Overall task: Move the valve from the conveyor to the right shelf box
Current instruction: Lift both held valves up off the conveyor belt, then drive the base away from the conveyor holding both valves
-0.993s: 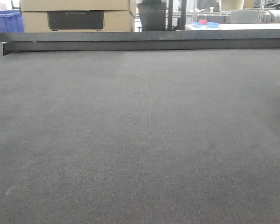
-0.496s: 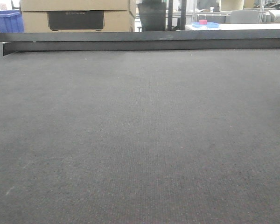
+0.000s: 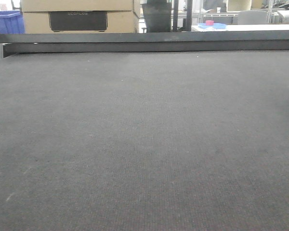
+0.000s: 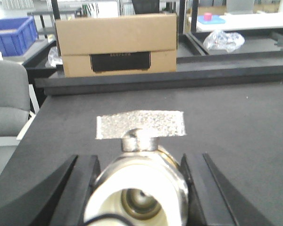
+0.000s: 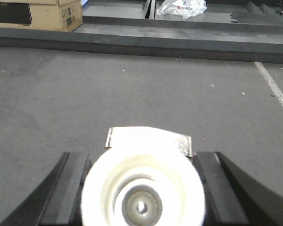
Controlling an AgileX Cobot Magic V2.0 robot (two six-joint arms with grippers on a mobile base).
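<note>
Valve count two, one per gripper. Seen end-on from the left wrist: left valve (image 4: pixel 139 169), metal body with a white-lined bore and a flat silver handle (image 4: pixel 140 125) on top, pinched on both sides by the black fingers (image 4: pixel 78 188) of the left gripper (image 4: pixel 139 200). Seen likewise from the right wrist: right valve (image 5: pixel 144 183), round white end facing the camera, pale handle (image 5: pixel 148 137) just behind its top edge, squeezed from both sides by the right gripper (image 5: pixel 142 197). Both over the dark grey conveyor (image 3: pixel 144 144); probably lifted off the belt, though any contact hidden beneath the bodies. Along the belt's far edge, a long black rail (image 3: pixel 144 43); beyond it a cardboard box (image 3: pixel 33 21) and a blue crate (image 3: pixel 7 21). Behind the rail to the right, a crumpled clear plastic bag (image 4: pixel 224 40).
</note>
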